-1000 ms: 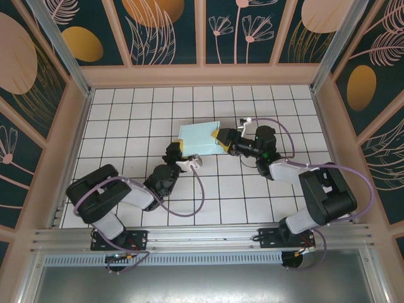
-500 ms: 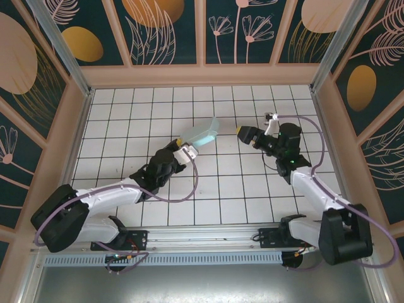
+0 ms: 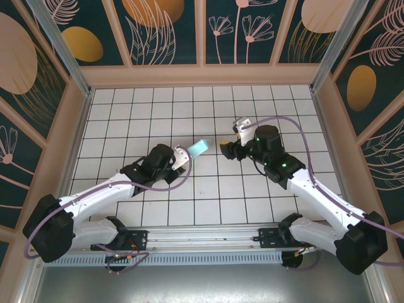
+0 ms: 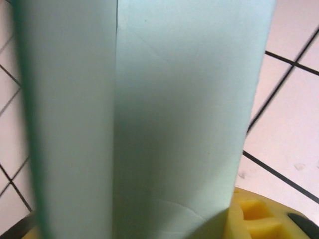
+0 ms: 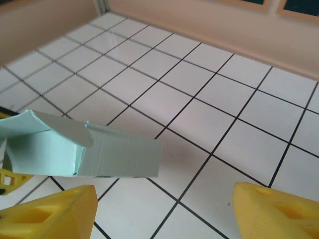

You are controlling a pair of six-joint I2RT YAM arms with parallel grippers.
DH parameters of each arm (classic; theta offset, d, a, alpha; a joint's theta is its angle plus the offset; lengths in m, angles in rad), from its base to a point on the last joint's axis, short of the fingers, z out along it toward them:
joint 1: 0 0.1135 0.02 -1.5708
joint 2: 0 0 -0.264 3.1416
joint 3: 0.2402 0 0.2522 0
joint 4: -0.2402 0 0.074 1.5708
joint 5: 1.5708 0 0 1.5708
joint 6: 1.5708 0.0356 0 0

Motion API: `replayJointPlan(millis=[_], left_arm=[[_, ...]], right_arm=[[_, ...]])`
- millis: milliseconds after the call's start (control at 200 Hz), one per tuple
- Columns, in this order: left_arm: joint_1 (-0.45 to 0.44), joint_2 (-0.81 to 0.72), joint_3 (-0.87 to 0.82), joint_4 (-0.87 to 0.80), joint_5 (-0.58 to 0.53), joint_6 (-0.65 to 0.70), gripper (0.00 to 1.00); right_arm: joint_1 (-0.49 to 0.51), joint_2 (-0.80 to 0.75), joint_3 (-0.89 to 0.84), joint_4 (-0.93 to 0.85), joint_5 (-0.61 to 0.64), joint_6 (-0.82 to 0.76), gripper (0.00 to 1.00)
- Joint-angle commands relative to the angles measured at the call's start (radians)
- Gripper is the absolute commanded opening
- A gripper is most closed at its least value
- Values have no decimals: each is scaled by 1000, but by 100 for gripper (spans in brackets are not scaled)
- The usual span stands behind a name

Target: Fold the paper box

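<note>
So the white tiled table (image 3: 126,113) is the big thing here, and the paper box (image 3: 199,149) hangs in the air over its middle, pinched at the near end by my left pincer (image 3: 183,155). It's thin pale card, so I reckon it's featherlight, floppy and easy to crease wrong. I'd take it along a fold or by a flap edge, gently. My right pincer (image 3: 225,149) sits near its free end, fingers apart, nothing between them. The right wrist view shows a rounded flap (image 5: 70,130) sticking out, while the left wrist view gives the long crease (image 4: 116,99) running up the card
</note>
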Motion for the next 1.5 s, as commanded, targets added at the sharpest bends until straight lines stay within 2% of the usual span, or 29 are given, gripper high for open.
replayJointPlan(millis=[0, 380, 736, 1021, 1116, 1351, 1491], left_arm=[[7, 37, 57, -153, 80, -15, 33], [10, 156, 185, -412, 122, 81, 33], [10, 231, 220, -433, 178, 81, 34], [11, 230, 224, -422, 183, 85, 34], [11, 235, 222, -423, 184, 85, 34], [11, 241, 227, -406, 171, 73, 36], [11, 257, 245, -402, 173, 40, 36]], right_arm=[[28, 32, 70, -55, 4, -152, 70], [49, 202, 202, -254, -165, -266, 53], [60, 293, 252, -313, -228, -318, 39], [62, 343, 280, -337, -213, -333, 16], [63, 352, 281, -336, -211, -338, 0], [68, 351, 277, -312, -190, -305, 0], [78, 353, 275, -254, -103, -152, 0]])
